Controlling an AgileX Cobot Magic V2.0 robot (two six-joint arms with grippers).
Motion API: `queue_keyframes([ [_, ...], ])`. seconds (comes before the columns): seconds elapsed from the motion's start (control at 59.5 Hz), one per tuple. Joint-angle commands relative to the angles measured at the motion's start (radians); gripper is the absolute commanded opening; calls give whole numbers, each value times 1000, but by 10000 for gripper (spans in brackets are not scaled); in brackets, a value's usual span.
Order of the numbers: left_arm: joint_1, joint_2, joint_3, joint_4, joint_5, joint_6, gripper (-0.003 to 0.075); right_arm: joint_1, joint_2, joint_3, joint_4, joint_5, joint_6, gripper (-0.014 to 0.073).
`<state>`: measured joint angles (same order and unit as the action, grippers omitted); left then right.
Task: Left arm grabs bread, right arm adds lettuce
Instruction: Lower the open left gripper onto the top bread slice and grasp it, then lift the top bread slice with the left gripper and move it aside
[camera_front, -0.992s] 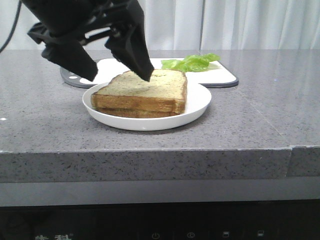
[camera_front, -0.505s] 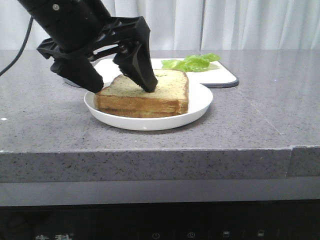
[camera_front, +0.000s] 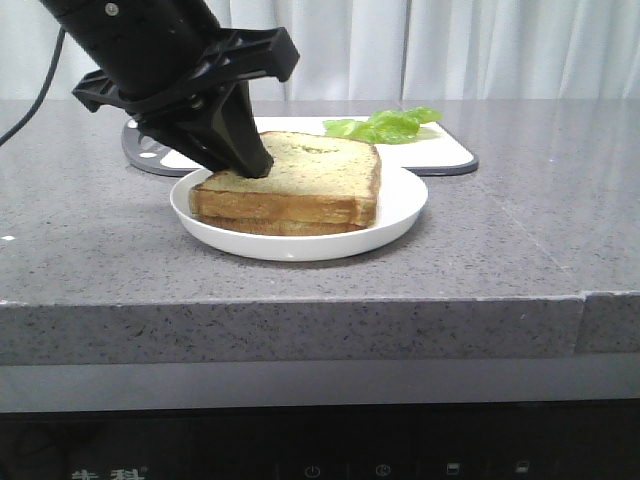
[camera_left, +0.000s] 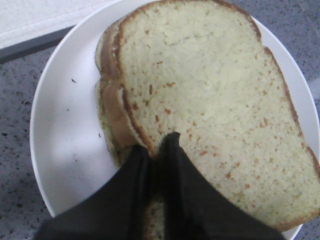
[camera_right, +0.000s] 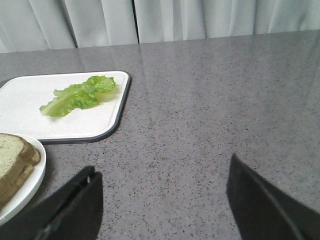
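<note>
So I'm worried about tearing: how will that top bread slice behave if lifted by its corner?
The bread looks soft and thin, so it will probably sag from the pinched corner. Its toasted crust may resist tearing. It likely weighs little.

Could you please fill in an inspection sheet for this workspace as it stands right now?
Surface: grey speckled countertop; a white cutting board lies at its back.
Job's things: top bread slice stacked on a second slice on a white plate; lettuce lies on the cutting board, untouched.
Clutter: nothing seen.
Grippers: left gripper has its jaws closed on the corner of the top slice; right gripper is open above bare countertop, holding nothing.
Cables: one black cable runs off beside the left arm, off the surface.
Surroundings: pale curtain behind the counter.
</note>
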<state>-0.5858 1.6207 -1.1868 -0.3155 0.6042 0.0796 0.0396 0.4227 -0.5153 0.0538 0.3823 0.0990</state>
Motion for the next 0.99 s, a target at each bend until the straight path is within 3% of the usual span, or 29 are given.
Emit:
queue_keyframes([
  [0.0,-6,-26,-21,-9,-19,-1,-20,-5,14,-37,-14,-87,0,538],
  [0.639,-1,-242,-19,37,-240,-1,-21,-5,14,-37,-14,-103,0,538],
  [0.976,27,-423,183,151,-462,-3,-21,-5,14,-37,-14,-103,0,538],
])
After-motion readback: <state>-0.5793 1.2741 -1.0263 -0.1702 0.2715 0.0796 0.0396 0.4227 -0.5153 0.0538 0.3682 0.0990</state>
